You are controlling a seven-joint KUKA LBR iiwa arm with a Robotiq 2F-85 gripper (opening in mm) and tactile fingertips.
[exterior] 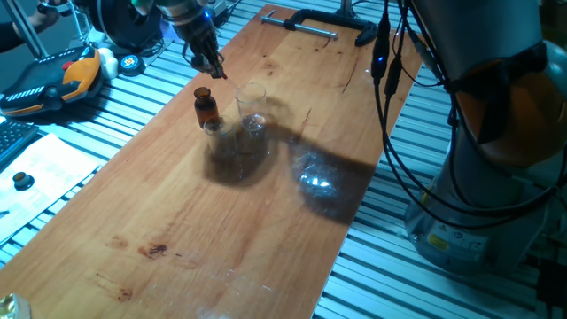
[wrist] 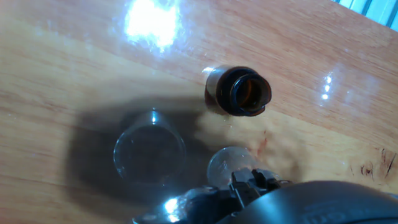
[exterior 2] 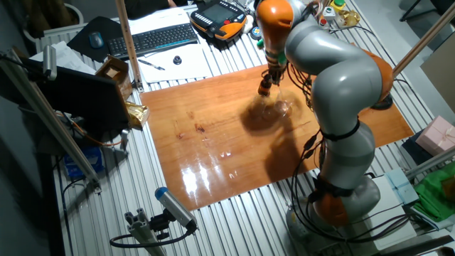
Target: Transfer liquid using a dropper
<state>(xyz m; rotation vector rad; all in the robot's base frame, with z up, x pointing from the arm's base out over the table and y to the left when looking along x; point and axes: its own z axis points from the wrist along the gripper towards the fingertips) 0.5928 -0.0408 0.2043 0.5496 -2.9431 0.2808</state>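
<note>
My gripper (exterior: 214,66) hangs above the wooden board, just behind the small brown bottle (exterior: 205,106). It is shut on the dropper (exterior: 222,76); a small red end shows below the fingertips. In the hand view the dropper is a pale blurred streak with a reddish spot (wrist: 254,142), between the gripper (wrist: 249,184) and the open bottle mouth (wrist: 242,92). A clear glass cup (exterior: 252,105) stands right of the bottle, also seen in the hand view (wrist: 149,150). A smaller clear glass (wrist: 229,165) sits just in front of the bottle. In the other fixed view the gripper (exterior 2: 266,82) is over the glasses (exterior 2: 279,108).
A spot of glare lies near the board's right edge. A metal clamp (exterior: 310,27) lies at the board's far end. An orange and black pendant (exterior: 53,78) lies left of the board. The arm's base and cables (exterior: 469,133) are at the right.
</note>
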